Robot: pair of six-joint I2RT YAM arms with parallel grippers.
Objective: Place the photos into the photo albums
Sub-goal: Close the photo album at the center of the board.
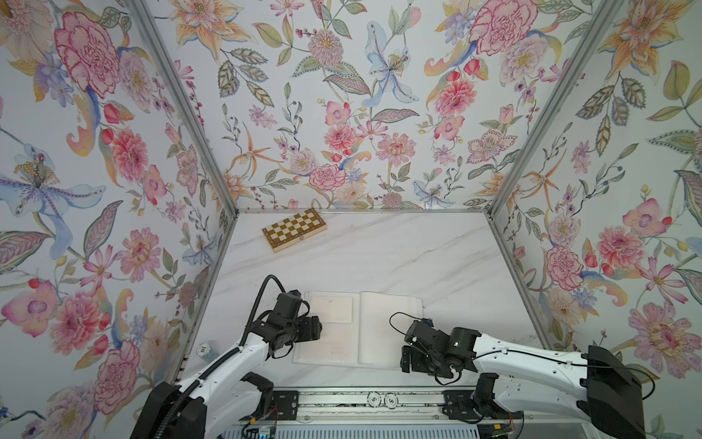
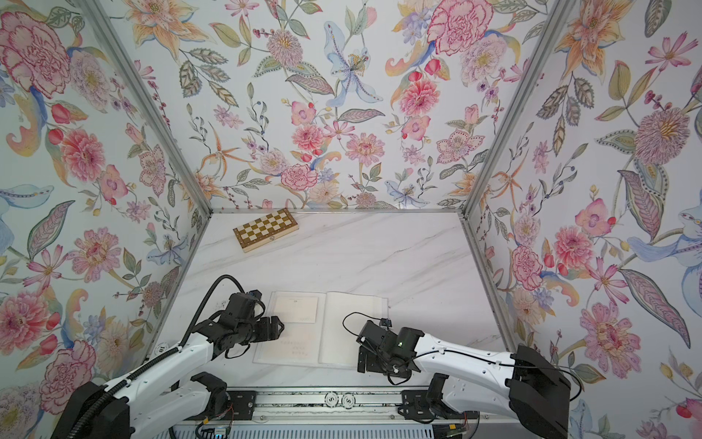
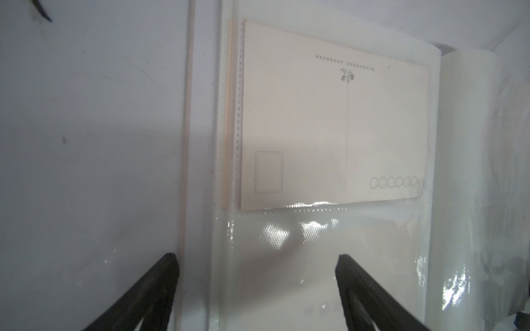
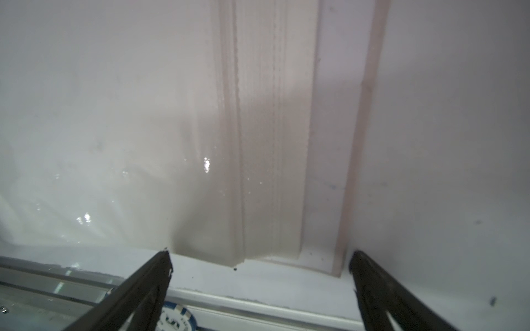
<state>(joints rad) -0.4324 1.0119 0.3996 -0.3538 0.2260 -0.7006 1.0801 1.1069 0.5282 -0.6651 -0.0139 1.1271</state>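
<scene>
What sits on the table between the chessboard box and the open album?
Nothing: between the chessboard box and the photo album only bare marble table shows, in both top views.

Print on the sleeved photo [image 3: 329, 114] is too small to read.

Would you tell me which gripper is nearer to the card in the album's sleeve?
Left. The left gripper hovers over the album just short of the card; the right gripper sits at the album's opposite near corner.
</scene>
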